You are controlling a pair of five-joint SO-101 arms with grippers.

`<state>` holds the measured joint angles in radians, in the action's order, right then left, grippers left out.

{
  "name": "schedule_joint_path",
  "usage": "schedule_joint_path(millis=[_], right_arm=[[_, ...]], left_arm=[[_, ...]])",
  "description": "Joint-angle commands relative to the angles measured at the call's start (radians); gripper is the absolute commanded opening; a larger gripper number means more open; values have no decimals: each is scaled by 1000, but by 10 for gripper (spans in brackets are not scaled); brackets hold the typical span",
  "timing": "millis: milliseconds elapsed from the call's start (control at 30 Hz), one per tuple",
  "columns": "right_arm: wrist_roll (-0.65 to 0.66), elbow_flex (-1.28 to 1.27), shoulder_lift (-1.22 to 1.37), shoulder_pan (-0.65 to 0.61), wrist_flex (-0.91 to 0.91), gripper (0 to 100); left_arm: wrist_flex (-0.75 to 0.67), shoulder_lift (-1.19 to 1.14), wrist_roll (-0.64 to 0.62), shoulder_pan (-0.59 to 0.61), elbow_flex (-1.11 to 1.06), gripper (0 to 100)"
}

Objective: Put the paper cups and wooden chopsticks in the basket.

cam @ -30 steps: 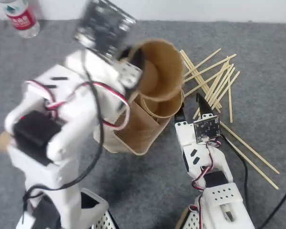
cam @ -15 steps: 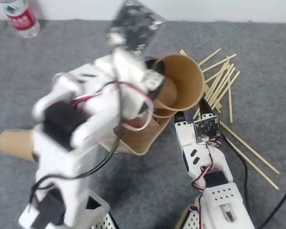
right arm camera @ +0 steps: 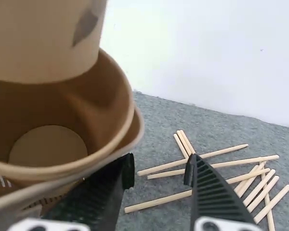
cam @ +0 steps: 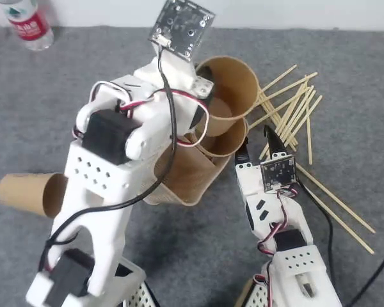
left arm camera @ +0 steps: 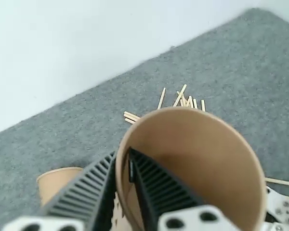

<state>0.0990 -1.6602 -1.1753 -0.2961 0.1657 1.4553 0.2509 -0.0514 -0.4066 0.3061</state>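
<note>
**Loading Cups Into the Basket: Chopsticks Not Yet Started**

High view. The left claw (cam: pixel 203 96) holds one cup (cam: pixel 233 80) above the basket (cam: pixel 179 179), directly over the nested cups (cam: pixel 223 141) that already sit in it. A loose cup (cam: pixel 22 192) lies on its side on the desk (cam: pixel 64 77), well apart from the basket. The chopsticks (cam: pixel 293 109) lie scattered on the desk beside the basket. The right claw (cam: pixel 257 144) sits between the basket and the chopsticks.

Left wrist view. The left claw (left arm camera: pixel 123 156) is clamped on the rim of the held cup (left arm camera: pixel 197 159), one finger inside and one outside.

Right wrist view. The right claw (right arm camera: pixel 159 168) is partly open and holds nothing. It sits just beside the basket, with chopsticks (right arm camera: pixel 216 168) beyond it.

Status, as judged: partly done. The nested cups are stowed and the held cup is at the point of placement. The loose cup and all visible chopsticks remain.
</note>
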Motion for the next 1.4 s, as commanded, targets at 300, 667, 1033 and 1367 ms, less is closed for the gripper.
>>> schedule_joint_path(millis=[300,667,1033,1367], right_arm=[[-12,-6,-13,-4,-2,183],[-20,3,-13,-28,4,180],[-12,92,-4,-87,-4,110],[71,196,-1,-170,-5,102]], left_arm=[[14,-3,5,-23,35,12],[72,-3,6,-109,125,12],[84,-11,11,-20,128,12],[63,-14,66,144,122,12]])
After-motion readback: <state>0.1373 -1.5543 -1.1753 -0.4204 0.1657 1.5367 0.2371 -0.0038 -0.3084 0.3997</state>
